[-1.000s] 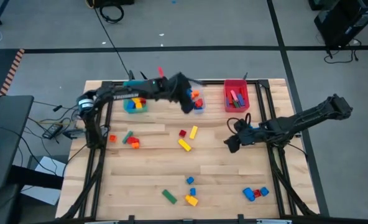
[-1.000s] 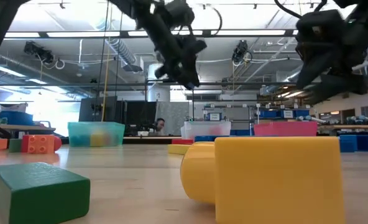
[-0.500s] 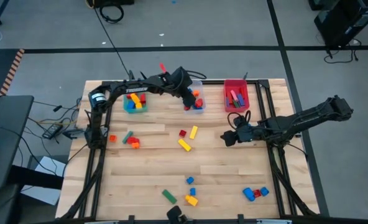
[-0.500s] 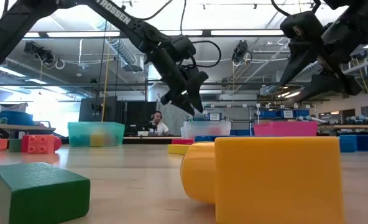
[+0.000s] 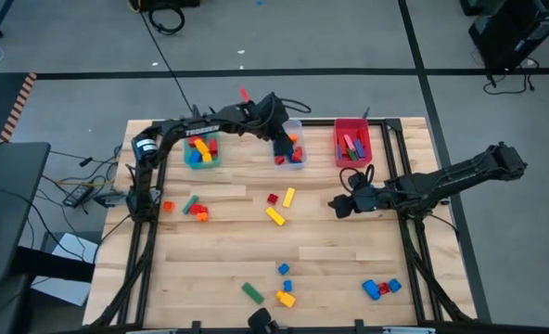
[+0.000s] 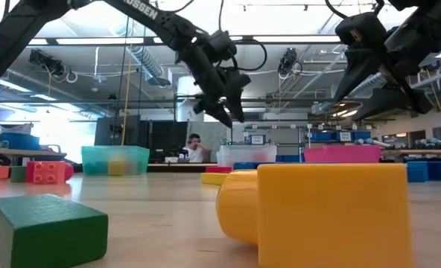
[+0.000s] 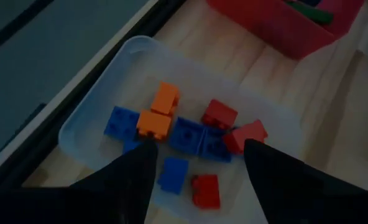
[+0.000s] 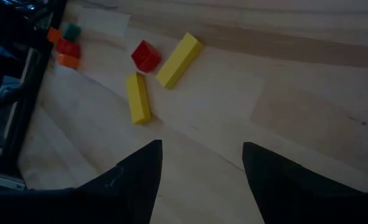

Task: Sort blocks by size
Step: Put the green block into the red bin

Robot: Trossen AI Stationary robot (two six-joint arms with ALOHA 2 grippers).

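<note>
Left gripper [image 5: 281, 146] moved back over clear bin [image 5: 298, 128]; fingers spread, empty. Right fingers spread, empty.

Three bins [image 5: 292, 150] stood in a row along the surface's [image 5: 330, 260] far edge; blocks [image 5: 275, 215] lay scattered mid-surface and toward its near edge.

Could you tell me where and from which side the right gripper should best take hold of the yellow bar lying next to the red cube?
Grip the yellow bar across its two long sides at mid-length, coming straight down. It lies flat on the table, and the end away from the red cube is clear. The open right gripper would likely need turning to span it.
</note>
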